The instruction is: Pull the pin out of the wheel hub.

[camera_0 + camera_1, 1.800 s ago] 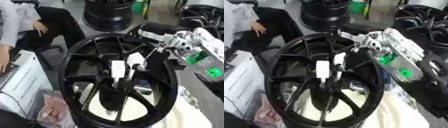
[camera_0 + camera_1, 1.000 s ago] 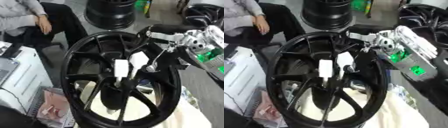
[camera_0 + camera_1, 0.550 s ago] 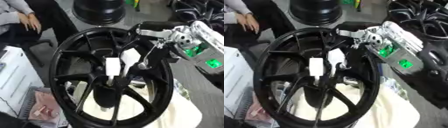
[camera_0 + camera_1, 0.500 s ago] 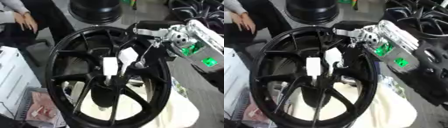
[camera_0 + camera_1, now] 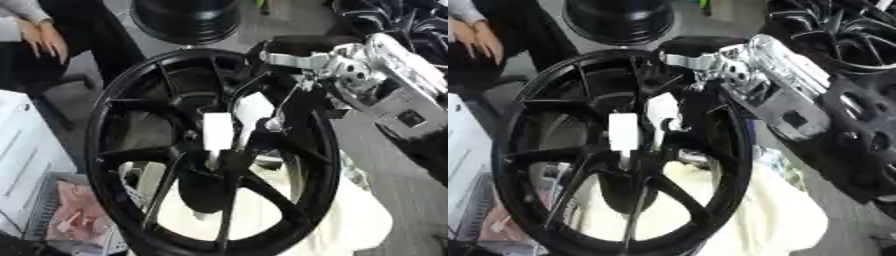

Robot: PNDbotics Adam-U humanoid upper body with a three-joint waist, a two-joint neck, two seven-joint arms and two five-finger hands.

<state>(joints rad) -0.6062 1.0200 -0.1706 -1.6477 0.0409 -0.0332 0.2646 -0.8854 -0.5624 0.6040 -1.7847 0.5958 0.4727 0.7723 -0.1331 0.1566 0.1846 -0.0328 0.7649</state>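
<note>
One large black spoked alloy wheel (image 5: 210, 150) fills the left eye view, lying over a cream cloth (image 5: 350, 220). At its hub stand two white-headed pegs, beside the robot's right hand (image 5: 350, 80), whose silver and black body reaches in from the upper right. The pegs sit right at the hub.

In the right eye view the same pegs stand at the hub (image 5: 645, 150); whether the hand pinches either of them cannot be told.
</note>
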